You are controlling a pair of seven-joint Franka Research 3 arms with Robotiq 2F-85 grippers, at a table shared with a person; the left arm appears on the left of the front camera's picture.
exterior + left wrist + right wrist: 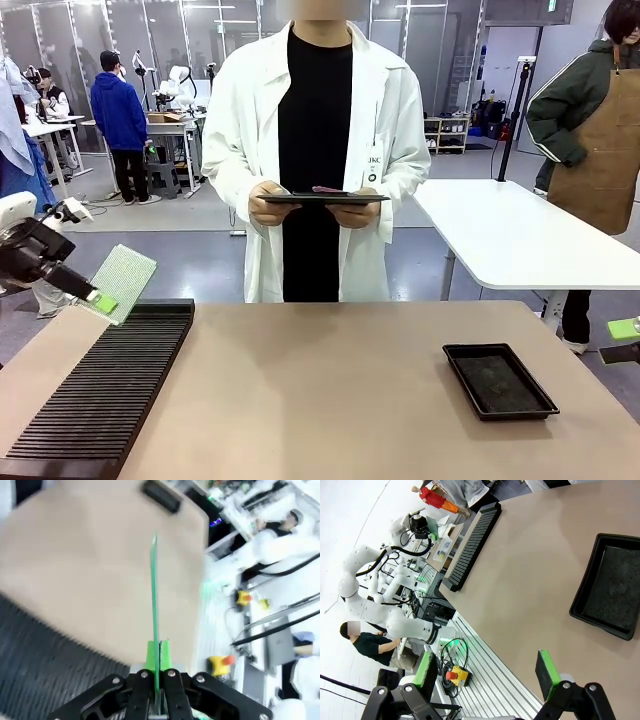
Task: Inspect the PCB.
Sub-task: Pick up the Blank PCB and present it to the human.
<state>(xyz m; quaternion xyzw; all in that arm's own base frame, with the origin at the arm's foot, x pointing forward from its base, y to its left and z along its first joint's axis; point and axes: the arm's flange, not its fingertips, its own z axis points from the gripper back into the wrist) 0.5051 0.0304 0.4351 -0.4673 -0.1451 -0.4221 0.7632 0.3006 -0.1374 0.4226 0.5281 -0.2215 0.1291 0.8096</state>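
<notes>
With our left end effector clamped on one edge of the circuit board, held in the air just above the slotted rack's far end, and our right end effector open and empty, we should grip firmly and turn the board's face slowly, clear of the rack.

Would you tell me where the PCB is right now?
In the front view, the PCB is at the left, gripped by the left end effector above the far end of the black slotted rack.
</notes>
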